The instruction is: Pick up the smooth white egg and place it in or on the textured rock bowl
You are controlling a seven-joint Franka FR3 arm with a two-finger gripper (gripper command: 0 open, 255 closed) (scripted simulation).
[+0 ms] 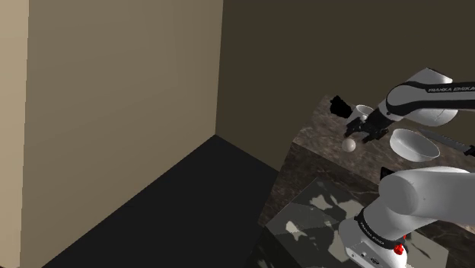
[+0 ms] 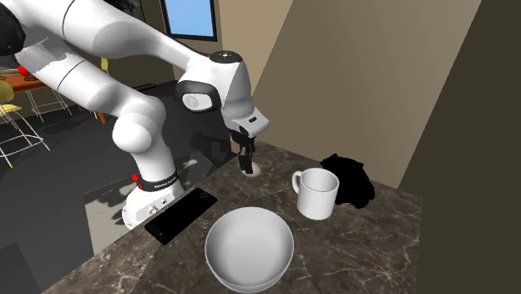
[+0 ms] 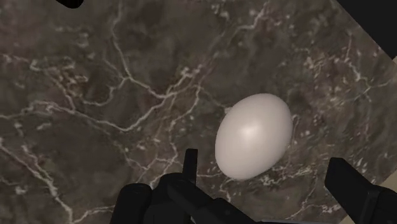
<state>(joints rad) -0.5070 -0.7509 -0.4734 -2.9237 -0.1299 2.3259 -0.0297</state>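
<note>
Bowl (image 2: 249, 249): white and upright, nearest in the second exterior view. It stands on the dark marbled bench (image 2: 376, 250) with nothing in it.
Slab (image 2: 181, 215): flat and black, lying at the bench's edge to the second exterior view's left of the bowl.
Mug (image 2: 317, 192): white, farther back than the bowl, handle toward the end effector.
End effector (image 2: 245, 163): points down, low over the far-left part of the bench in the second exterior view. It is released, fingers (image 3: 356, 188) spread and grasping nothing.
Egg (image 3: 254, 135): white and smooth, lying on its side on the bench. It sits in line with the gap between the fingers and just beyond their tips, and neither finger seems to touch it.
Black thing (image 2: 351, 179): farthest back, just behind the mug. I cannot tell what it is.
Done: the end effector is lined up at the egg.
Left: nearly everything, namely lowering around the egg, closing, lifting, carrying it nearer to the bowl and letting go.
</note>
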